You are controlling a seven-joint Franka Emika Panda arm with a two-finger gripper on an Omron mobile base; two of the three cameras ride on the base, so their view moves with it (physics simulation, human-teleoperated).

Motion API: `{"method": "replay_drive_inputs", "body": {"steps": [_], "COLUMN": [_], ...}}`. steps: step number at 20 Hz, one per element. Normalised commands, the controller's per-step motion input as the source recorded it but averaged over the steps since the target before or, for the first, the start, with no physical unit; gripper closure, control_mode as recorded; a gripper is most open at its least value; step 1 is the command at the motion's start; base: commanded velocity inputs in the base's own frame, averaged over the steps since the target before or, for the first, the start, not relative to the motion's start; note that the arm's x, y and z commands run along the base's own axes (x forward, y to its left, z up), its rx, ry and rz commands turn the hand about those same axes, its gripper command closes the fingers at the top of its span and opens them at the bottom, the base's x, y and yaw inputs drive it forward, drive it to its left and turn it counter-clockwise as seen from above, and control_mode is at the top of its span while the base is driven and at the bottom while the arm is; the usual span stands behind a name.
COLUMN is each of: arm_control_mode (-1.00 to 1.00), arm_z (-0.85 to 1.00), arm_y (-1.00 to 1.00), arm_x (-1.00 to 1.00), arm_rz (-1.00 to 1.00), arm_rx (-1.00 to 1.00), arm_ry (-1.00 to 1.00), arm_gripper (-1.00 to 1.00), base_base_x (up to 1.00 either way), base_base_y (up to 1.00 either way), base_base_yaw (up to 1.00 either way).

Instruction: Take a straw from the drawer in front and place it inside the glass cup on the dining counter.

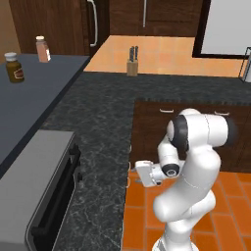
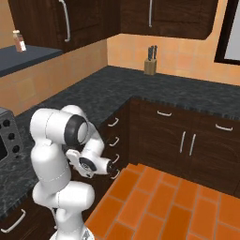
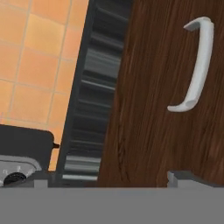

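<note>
In the left base view the arm rises from the lower right, bends at its big dark elbow joint and folds back down, so the hand points left toward the dark cabinet fronts under the black bench. The end effector is just beside the bench edge, low, at the height of the drawers. A knife block stands far back on the bench, and two jars stand on a grey shelf at the left.

In the right base view the arm comes from the lower left, its upper part leans over and the wrist turns right and a little down. The end effector is just in front of a column of drawers with small silver handles, near the lowest ones. I cannot tell if it touches a handle.

In the hand view the drawer is very close: dark brown wood, closed, with its curved silver handle at the upper right. The fingers show low in the picture, spread wide apart, holding nothing. A dark ribbed panel runs beside the drawer front.
</note>
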Motion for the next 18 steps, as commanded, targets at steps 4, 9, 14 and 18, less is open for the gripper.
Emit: {"method": "replay_drive_inputs", "body": {"steps": [4, 9, 14, 18], "arm_control_mode": [-1.0, -1.0, -1.0, -1.0], "arm_z": [-0.3, -0.37, -0.31, -0.11], "arm_y": [0.14, 0.0, -0.03, -0.11], "arm_x": [0.34, 0.41, 0.42, 0.17], "arm_rz": [-0.06, -0.02, 0.0, -0.02], "arm_rx": [-0.01, 0.0, 0.0, 0.0], "arm_ry": [0.0, 0.05, 0.08, 0.03], "arm_gripper": [-1.0, -1.0, -1.0, -1.0], "base_base_x": [0.0, 0.0, 0.0, 0.0], "base_base_y": [0.0, 0.0, 0.0, 0.0], "base_base_yaw": [0.0, 0.0, 0.0, 0.0]}}
